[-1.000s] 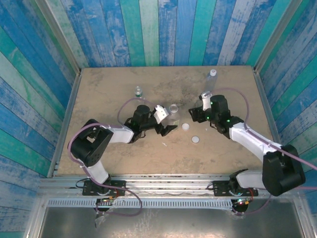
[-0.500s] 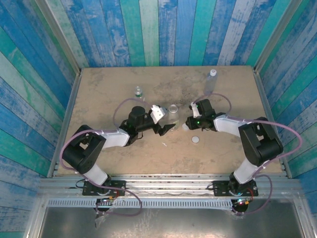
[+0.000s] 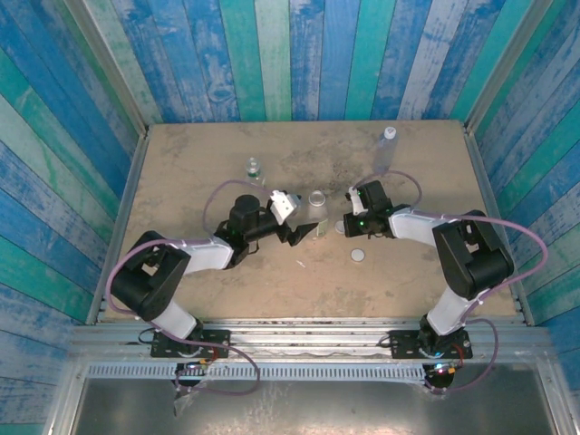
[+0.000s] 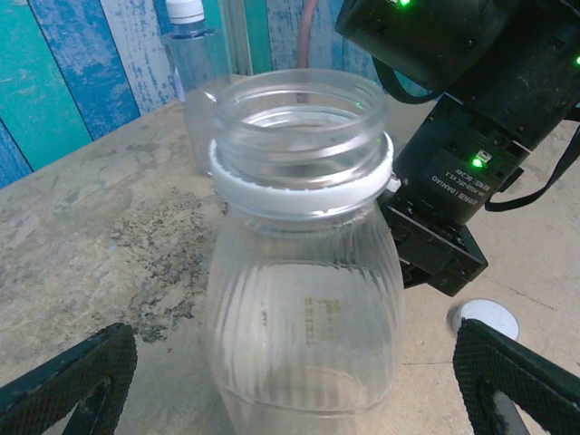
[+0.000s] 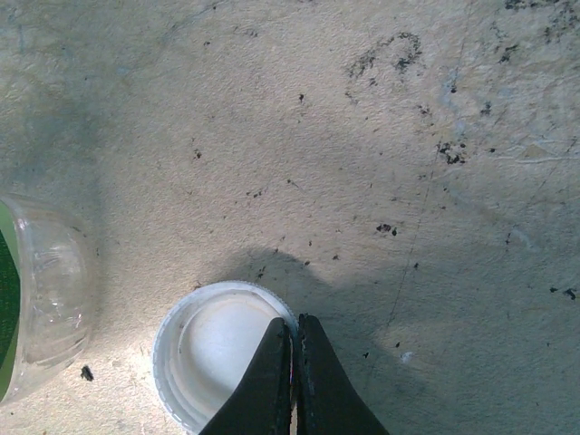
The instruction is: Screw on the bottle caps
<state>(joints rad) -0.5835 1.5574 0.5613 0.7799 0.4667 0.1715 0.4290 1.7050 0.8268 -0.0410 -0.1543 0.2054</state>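
A short ribbed clear bottle stands uncapped, a white ring round its neck. My left gripper is open, with one finger on each side of the bottle and not touching it. My right gripper points down, shut on the rim of a white cap that lies hollow side up beside the bottle's base. A second loose cap lies nearer the front. The tall blue-tinted bottle wears a white cap.
A small green-labelled bottle stands at the back left. The right arm's black housing hangs close behind the short bottle, with a white cap on the table under it. Blue plank walls close off three sides.
My right arm has swung left from near the tall bottle and come down onto the cap, its fingers now shut on the rim. My left gripper has risen a little.
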